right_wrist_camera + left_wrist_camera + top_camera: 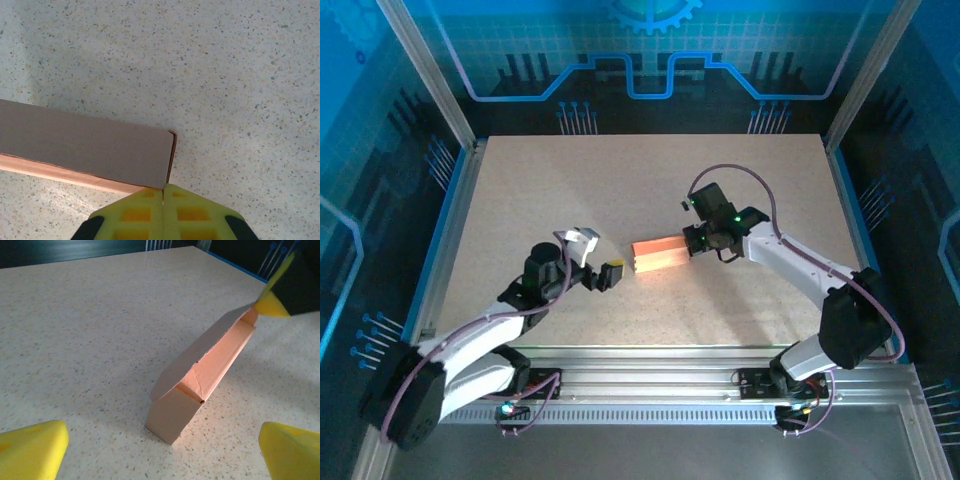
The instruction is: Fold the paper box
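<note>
The paper box (658,255) is a long salmon-orange carton lying in the middle of the table. In the left wrist view the paper box (200,370) has its near end closed and a rounded lid flap leaning over the open long side. My left gripper (598,258) hangs just left of the box, open, and its yellow fingers (30,450) stand wide apart with the table between them. My right gripper (692,245) is at the box's right end. There the right gripper (164,192) is shut, with the thin end edge of the paper box (85,145) running into the seam between its pads.
The speckled beige table (620,180) has aluminium rails (700,365) along its near edge, where both arm bases stand. Blue walls with frame posts (440,90) close in the left, right and far sides.
</note>
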Robot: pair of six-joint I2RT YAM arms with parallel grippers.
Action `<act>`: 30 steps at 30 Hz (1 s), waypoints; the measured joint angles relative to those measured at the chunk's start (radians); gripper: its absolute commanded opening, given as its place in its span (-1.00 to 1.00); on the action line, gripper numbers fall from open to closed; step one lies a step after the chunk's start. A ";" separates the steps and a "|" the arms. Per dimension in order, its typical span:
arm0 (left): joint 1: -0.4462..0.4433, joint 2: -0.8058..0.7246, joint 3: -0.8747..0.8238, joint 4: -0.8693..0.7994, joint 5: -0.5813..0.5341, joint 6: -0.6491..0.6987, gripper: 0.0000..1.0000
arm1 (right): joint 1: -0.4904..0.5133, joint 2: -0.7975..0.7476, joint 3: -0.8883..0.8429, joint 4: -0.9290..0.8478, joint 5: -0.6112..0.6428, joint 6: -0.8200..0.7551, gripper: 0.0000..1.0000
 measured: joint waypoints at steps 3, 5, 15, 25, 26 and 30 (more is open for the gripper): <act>-0.001 -0.059 0.097 -0.174 -0.032 -0.008 0.84 | 0.000 0.004 0.006 -0.011 0.000 0.008 -1.00; -0.005 -0.053 0.183 -0.288 -0.049 -0.006 0.73 | 0.000 0.006 0.008 -0.013 0.000 0.012 -1.00; -0.109 0.240 0.692 -0.832 -0.109 0.066 0.46 | 0.000 0.018 0.031 -0.043 -0.001 0.019 -1.00; -0.112 0.573 1.008 -1.158 -0.080 0.168 0.13 | 0.000 0.026 0.040 -0.052 -0.005 0.023 -1.00; -0.112 0.589 1.017 -1.179 -0.074 0.182 0.11 | 0.000 0.026 0.040 -0.052 -0.006 0.023 -1.00; -0.112 0.639 1.060 -1.244 -0.055 0.228 0.06 | 0.000 0.026 0.041 -0.052 -0.008 0.023 -1.00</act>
